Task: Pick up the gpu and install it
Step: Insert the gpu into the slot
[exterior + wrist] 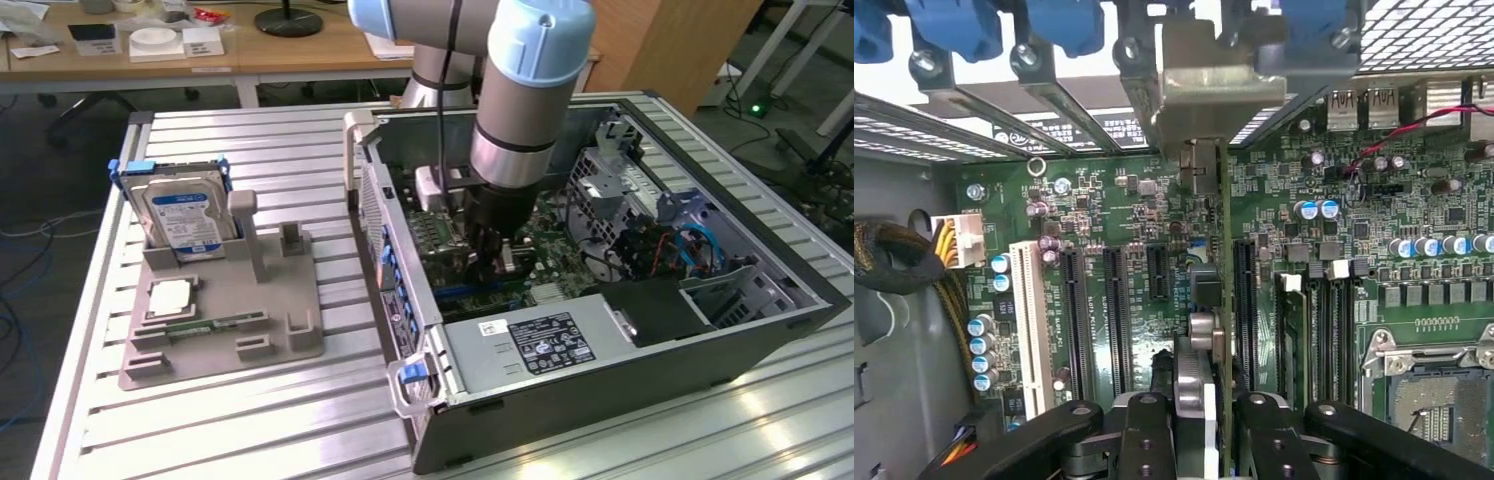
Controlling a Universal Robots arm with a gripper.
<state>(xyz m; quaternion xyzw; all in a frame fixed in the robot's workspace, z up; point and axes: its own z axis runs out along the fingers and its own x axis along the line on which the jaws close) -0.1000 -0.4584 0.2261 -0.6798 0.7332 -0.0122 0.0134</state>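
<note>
Currently, the gripper (489, 255) is clamping the gpu (1224, 100) edge-on over the motherboard (1104, 200) slots inside the computer case (694, 345) at centre frame, where slight misalignment is risking a jammed connector.

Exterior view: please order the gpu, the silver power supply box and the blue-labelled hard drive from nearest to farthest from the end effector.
1. gpu, gripped by the end effector, over the motherboard.
2. power supply box, inside the case, at its near end.
3. hard drive, upright in the grey holder outside the case, on the exterior view's left.
</note>
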